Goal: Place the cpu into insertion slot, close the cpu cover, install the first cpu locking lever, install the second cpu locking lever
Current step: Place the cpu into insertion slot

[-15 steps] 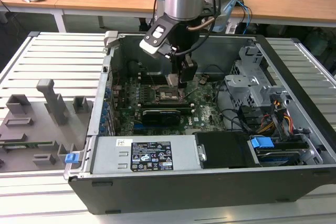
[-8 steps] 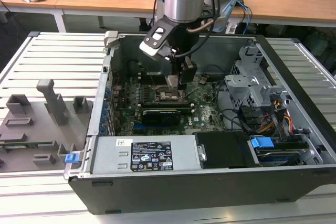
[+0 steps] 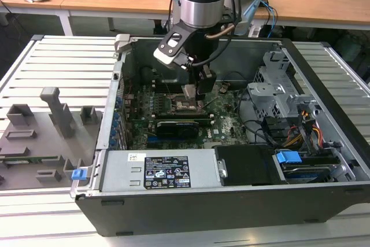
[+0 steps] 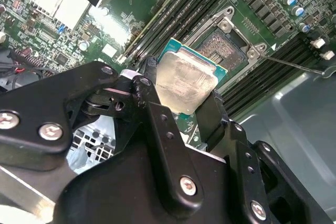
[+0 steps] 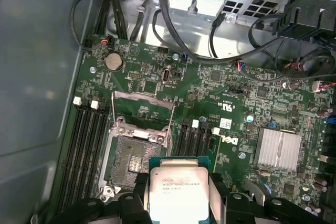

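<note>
Your pincer (image 4: 181, 97) is closed on the cpu (image 4: 187, 80), gripping two opposite edges. The square chip lies flat with its silver top up and no side longer than another. It hangs over the green board (image 5: 152, 80), near the bare insertion slot (image 5: 134, 162). The cpu cover (image 5: 143, 109) is swung open.

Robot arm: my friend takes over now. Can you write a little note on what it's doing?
Gripper: shut on the chip, held over the green board.
Socket: empty; the chip is near it, not in it.
Cover: flipped open.
Done: chip picked up.
Left: chip into socket, cover shut, both levers fastened.
</note>
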`<state>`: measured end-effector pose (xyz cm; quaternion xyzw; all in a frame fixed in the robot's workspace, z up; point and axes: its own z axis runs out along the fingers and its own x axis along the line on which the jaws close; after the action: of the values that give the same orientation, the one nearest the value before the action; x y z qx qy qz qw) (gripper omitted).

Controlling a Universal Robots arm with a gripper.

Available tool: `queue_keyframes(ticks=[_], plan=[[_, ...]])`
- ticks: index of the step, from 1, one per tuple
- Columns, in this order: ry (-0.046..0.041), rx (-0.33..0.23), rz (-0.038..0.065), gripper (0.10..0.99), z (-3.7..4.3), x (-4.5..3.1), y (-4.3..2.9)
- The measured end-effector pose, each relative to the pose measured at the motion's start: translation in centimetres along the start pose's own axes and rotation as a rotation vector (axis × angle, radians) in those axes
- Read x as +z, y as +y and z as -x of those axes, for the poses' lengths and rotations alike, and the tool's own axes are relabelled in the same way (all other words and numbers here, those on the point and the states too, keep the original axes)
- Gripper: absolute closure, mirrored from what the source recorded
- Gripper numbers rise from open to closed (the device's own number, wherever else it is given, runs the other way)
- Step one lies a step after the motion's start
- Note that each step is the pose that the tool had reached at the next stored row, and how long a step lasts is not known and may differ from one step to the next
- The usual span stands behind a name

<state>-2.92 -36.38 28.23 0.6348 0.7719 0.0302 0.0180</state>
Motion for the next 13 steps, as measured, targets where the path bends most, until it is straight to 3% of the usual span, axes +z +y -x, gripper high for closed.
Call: queue_keyframes(ticks=[13], plan=[[0.0,0.0,0.0,0.545,0.0,0.9,-0.08]])
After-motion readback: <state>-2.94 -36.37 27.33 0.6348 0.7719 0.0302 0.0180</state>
